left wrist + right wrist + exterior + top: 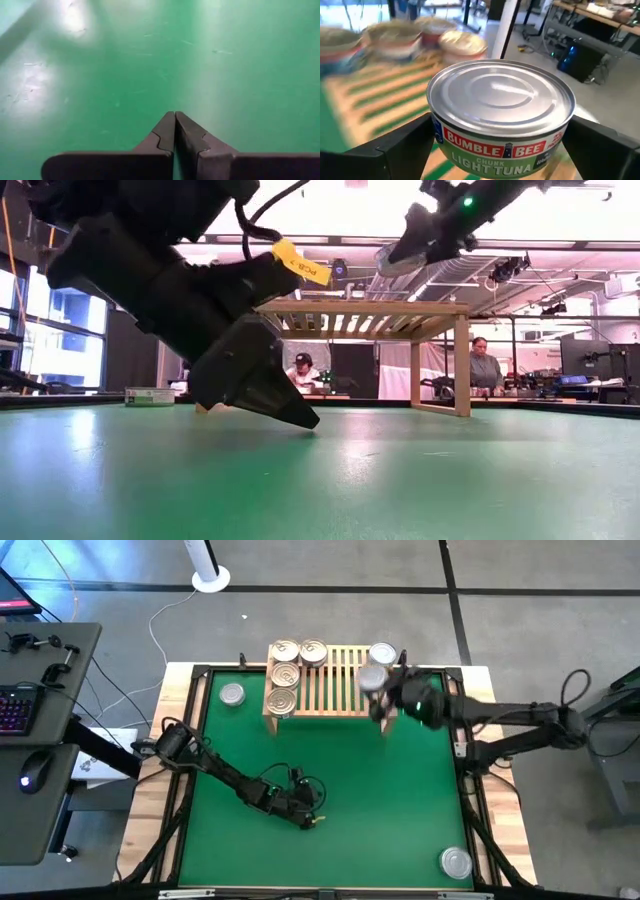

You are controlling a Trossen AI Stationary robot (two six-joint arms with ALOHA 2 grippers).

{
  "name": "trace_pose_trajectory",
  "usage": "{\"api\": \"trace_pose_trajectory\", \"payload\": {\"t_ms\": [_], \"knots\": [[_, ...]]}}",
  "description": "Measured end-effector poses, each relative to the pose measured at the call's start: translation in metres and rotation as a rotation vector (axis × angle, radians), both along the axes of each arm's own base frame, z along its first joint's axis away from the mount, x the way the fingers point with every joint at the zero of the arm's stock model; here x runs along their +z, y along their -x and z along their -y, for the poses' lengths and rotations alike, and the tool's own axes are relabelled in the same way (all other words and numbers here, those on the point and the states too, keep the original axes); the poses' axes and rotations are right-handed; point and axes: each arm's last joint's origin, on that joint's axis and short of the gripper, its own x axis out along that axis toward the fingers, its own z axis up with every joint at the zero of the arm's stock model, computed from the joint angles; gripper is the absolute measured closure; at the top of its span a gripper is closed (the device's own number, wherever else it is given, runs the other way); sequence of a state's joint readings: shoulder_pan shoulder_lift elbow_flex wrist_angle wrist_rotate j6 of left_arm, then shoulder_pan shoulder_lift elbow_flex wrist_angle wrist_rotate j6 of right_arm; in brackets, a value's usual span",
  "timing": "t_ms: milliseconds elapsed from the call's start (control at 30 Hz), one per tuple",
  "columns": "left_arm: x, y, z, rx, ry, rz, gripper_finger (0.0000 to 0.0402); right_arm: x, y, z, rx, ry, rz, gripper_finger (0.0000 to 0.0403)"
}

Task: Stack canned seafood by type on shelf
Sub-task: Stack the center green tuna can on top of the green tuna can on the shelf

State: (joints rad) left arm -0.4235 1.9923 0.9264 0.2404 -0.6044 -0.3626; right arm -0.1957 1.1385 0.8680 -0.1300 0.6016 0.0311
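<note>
Silver-topped tuna tin sits clamped by its sides in the right end effector above the shelf; rigid, smooth, probably slippery; left end effector closed, empty.

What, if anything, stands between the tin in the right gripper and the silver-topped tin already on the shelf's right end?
Nothing visible does. The right gripper holds a silver-topped tuna tin above the shelf, beside the silver-topped tin at the right end. The gold-topped tins sit at the other end.
</note>
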Motion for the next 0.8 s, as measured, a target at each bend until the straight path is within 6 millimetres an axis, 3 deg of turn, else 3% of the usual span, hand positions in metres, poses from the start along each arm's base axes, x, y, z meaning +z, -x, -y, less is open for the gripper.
{"api": "trace_pose_trajectory", "payload": {"t_ms": [133,367,567,800], "knots": [[0.001,0.001,0.005,-0.011,0.003,0.009,0.0401,0.007,0.010,0.041,-0.041,-0.004,0.074,0.0005],[0.001,0.002,0.009,-0.019,0.006,0.021,0.0401,0.002,0.029,0.086,-0.126,-0.068,0.108,0.0005],[0.002,0.002,0.008,-0.016,0.007,0.026,0.0401,-0.018,0.028,0.109,-0.178,-0.142,0.077,0.0005],[0.003,0.001,0.008,-0.015,0.011,0.036,0.0401,-0.029,0.023,0.116,-0.189,-0.164,0.046,0.0005]]}}
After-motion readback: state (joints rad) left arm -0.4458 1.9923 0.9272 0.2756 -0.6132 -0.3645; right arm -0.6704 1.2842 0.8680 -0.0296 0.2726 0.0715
